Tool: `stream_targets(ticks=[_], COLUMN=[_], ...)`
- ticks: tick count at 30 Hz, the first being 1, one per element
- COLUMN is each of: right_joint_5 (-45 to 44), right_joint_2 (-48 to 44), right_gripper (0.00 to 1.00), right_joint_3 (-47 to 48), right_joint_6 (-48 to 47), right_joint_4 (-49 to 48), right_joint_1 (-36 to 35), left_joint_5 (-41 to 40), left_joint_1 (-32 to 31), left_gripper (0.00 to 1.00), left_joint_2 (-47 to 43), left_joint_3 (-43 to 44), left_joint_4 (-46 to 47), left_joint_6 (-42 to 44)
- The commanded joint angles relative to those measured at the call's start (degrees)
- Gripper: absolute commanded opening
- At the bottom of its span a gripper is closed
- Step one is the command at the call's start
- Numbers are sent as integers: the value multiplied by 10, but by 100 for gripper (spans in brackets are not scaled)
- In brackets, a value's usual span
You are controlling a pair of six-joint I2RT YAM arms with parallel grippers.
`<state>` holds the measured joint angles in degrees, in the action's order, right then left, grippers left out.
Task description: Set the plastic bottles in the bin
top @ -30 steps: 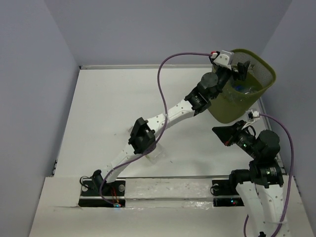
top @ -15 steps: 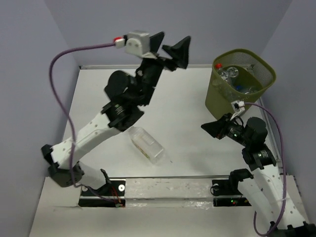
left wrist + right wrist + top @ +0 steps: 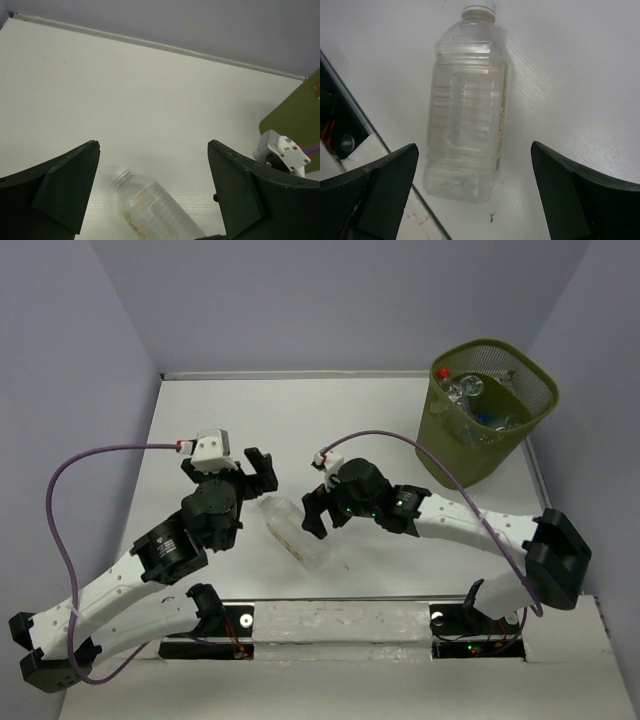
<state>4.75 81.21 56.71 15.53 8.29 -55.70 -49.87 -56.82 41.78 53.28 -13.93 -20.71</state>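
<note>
Green mesh bin [image 3: 455, 460] sits well away from my right tool [image 3: 473, 146], far off to the side, and it already has a bunch of plastic bottles [image 3: 478, 408] inside it. So I think most of the job is done.

One clear bottle [image 3: 467, 105] is left out. It lies on its side on the white surface [image 3: 200, 420], right below my right tool, in the gap between the two fingers. It does not seem to touch them. My right tool is spread wide and holds nothing. My left tool [image 3: 152, 145] is spread wide too, with nothing in it, and the same bottle lies just in front of it.

I see no other bottles on the surface. I think what is left is to grab this one, carry it to the bin and drop it in.
</note>
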Motion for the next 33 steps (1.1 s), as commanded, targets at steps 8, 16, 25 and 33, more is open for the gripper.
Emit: stream_targets(ticks=[8, 16, 25, 33], right_joint_5=[-77, -62, -117, -80], right_joint_2=[226, 324, 273, 317], right_gripper=[100, 100, 100, 100], right_joint_3=[243, 322, 329, 326], right_joint_6=[-103, -83, -67, -49], right_joint_4=[146, 198, 212, 221], right_joint_1=[-40, -58, -58, -58], left_joint_5=[-73, -59, -46, -47], left_joint_1=[6, 7, 6, 6], left_gripper=[99, 99, 99, 99], left_joint_2=[-159, -176, -187, -198], left_joint_3=[-58, -74, -78, -80], left_joint_4=[-74, -74, -63, -64], left_joint_6=[-89, -76, -61, -62])
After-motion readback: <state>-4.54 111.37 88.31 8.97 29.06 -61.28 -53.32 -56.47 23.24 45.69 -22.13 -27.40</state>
